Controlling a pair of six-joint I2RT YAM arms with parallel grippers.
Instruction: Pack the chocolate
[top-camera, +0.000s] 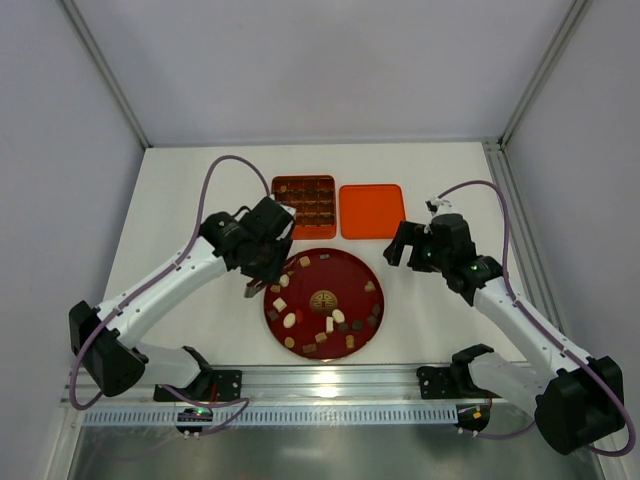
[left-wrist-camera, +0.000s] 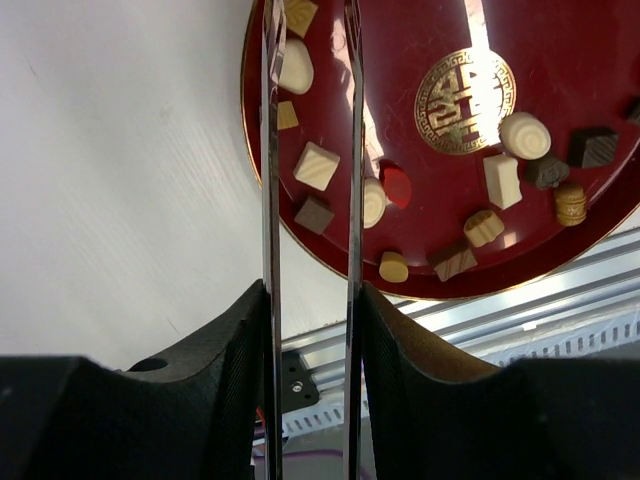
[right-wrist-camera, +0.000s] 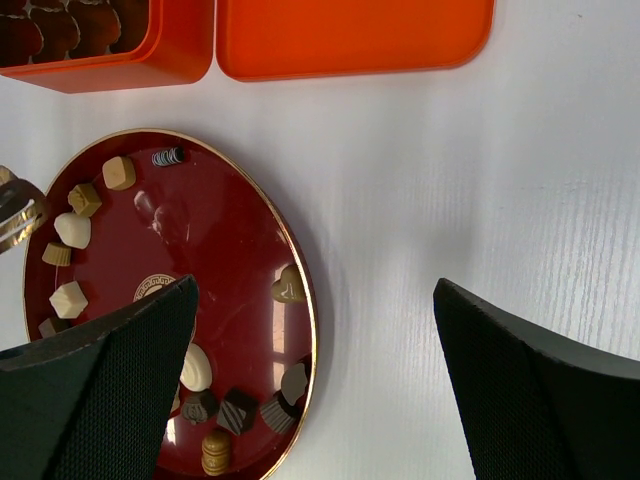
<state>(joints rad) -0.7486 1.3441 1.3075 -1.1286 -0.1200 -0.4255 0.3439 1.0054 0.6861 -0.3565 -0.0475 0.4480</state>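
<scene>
Several bite-size chocolates, dark brown, tan and cream-white (top-camera: 328, 322), lie on a round dark-red plate (top-camera: 352, 275). My left gripper (top-camera: 265, 260) is shut on a pair of thin metal tongs (top-camera: 252, 290) whose tips hang over the plate's left rim. In the left wrist view (left-wrist-camera: 310, 300) the tong blades (left-wrist-camera: 268, 150) stand apart, with a tan piece (left-wrist-camera: 299, 15) and a cream piece (left-wrist-camera: 295, 70) seen between them; I cannot tell if they touch. My right gripper (top-camera: 405, 248) is open and empty over bare table right of the plate (right-wrist-camera: 315, 290).
An orange box (top-camera: 303, 205) with gridded compartments holding dark pieces stands behind the plate, its orange lid (top-camera: 372, 210) flat beside it on the right. An aluminium rail (top-camera: 330, 380) runs along the near edge. A frame post (top-camera: 505, 200) borders the right side.
</scene>
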